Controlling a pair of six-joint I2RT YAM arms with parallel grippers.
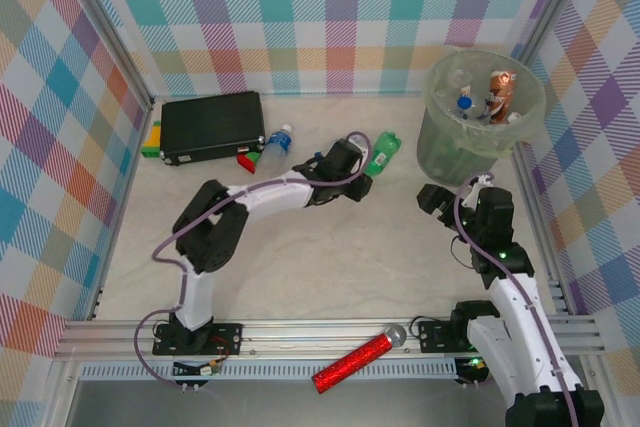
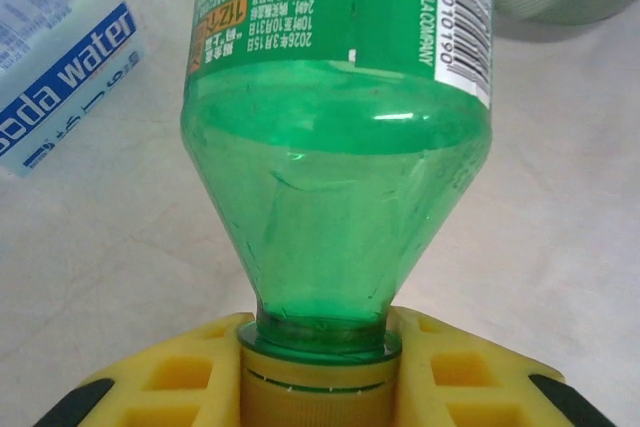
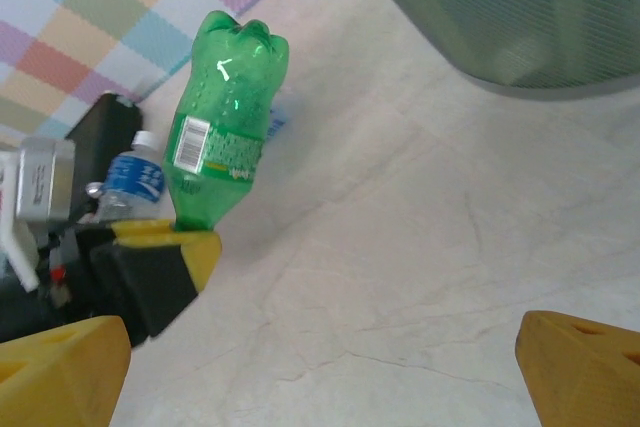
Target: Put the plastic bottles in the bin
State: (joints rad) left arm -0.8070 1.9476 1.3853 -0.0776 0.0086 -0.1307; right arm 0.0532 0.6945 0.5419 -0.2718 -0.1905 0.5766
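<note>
— Plaid walls on three sides, pale marbled worktop [image 1: 330, 257]. Biggest item?
— Bin [image 1: 480, 112], upper right of the top view, translucent green, lined. At least two bottles inside: brown-labelled one [image 1: 499, 92], blue-capped one [image 1: 465, 104]. Next down in size, black case [image 1: 212, 127], upper left.
— Bottles outside the bin?
— Green bottle [image 1: 381, 154], centre of frame, just left of the bin. Blue-labelled bottle [image 1: 277, 144] beside the case. Red glittery tube [image 1: 352, 363] on the front rail, not ours.
— End effectors?
— Left end effector [image 2: 320, 387] clamped on the green bottle at its cap; yellow fingers [image 2: 170, 382] snug either side. Right end effector [image 1: 458, 195] jaws wide apart, holding nothing, just below the bin.
— Line to the bin?
— Bottle's long axis runs from the cap up-right, base toward the bin. Bin lies up-right of the left end effector. Right arm sits nearer, but left has the grip. My judgement: lift, then carry over the rim. Cannot tell if the bottle is off the worktop.
</note>
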